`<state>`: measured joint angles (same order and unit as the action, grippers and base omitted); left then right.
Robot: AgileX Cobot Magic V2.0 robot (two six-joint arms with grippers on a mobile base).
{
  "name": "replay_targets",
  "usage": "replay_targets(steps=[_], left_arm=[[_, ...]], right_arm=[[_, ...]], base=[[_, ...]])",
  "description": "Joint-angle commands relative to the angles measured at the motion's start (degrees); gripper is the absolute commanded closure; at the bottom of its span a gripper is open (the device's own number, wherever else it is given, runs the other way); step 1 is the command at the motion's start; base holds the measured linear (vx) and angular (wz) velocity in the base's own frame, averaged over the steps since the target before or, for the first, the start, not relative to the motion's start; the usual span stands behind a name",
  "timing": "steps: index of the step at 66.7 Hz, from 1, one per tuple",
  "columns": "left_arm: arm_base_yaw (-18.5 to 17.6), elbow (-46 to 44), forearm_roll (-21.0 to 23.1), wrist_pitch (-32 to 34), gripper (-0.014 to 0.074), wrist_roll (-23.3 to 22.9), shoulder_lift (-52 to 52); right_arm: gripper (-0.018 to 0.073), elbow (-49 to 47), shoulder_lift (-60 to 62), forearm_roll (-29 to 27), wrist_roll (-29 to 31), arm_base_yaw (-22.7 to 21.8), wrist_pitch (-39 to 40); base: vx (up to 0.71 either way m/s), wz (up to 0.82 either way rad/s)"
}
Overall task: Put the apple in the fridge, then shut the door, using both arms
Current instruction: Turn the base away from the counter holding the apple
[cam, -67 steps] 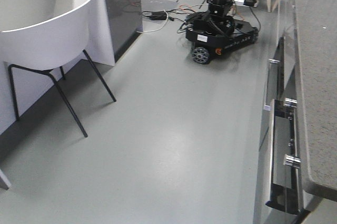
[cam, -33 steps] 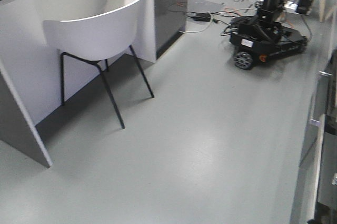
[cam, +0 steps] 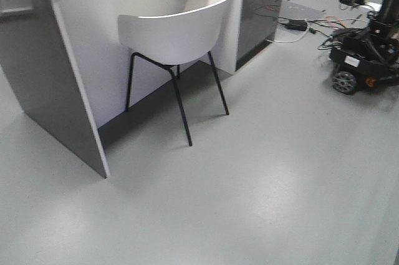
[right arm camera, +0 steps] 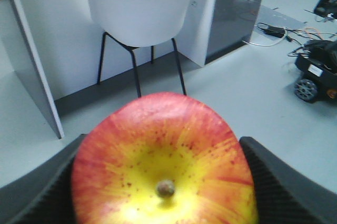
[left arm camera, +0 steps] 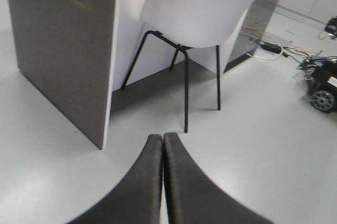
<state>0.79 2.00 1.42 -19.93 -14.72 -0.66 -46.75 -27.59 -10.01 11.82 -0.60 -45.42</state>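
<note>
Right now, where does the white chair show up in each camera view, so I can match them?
Front view: chair upper centre, against the white counter wall.
Left wrist view: chair top centre, above the closed left fingers.
Right wrist view: chair top centre-left, behind the apple.
Shared landmark: the black wheeled robot, at the right edge in all three.

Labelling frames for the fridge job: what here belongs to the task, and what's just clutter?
Job:
- apple, gripped in the right hand
- left hand, shut and empty
- fridge, door: can't pick them out here

Lying about:
- white chair
- grey-sided counter
- wheeled robot
- floor cables
</note>
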Motion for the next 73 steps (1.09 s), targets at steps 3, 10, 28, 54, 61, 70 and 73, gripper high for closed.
replay_targets(steps=[3,10,28,54,61,70,73], left_arm=[[-0.14,1.03,0.03,4.42,0.0602,-0.01,-0.89],[-0.14,1.03,0.03,4.42,0.0602,-0.01,-0.89],[-0.14,1.03,0.03,4.42,0.0602,-0.01,-0.89],[-0.14,1.03,0.03,4.42,0.0602,-0.01,-0.89],[-0.14,1.03,0.03,4.42,0.0602,-0.01,-0.89],[-0.14,1.03,0.03,4.42,0.0602,-0.01,-0.89],[-0.14,1.03,0.03,4.42,0.0602,-0.01,-0.89]], right_arm=[[0.0386,-1.33,-0.42,-0.59,-0.11,0.13,5.10],[0.0386,-1.33,-0.42,-0.59,-0.11,0.13,5.15],[0.0386,-1.33,-0.42,-0.59,-0.11,0.13,5.15],[0.0386,-1.33,-0.42,-0.59,-0.11,0.13,5.15],[0.0386,-1.33,-0.42,-0.59,-0.11,0.13,5.15],[0.0386,-1.33,-0.42,-0.59,-0.11,0.13,5.15],[0.0386,-1.33,-0.42,-0.59,-0.11,0.13,5.15]], base=[[-0.04,0.31],[-0.03,0.27],[-0.02,0.19],[-0.02,0.18],[-0.02,0.26],[-0.02,0.31],[-0.02,0.34]])
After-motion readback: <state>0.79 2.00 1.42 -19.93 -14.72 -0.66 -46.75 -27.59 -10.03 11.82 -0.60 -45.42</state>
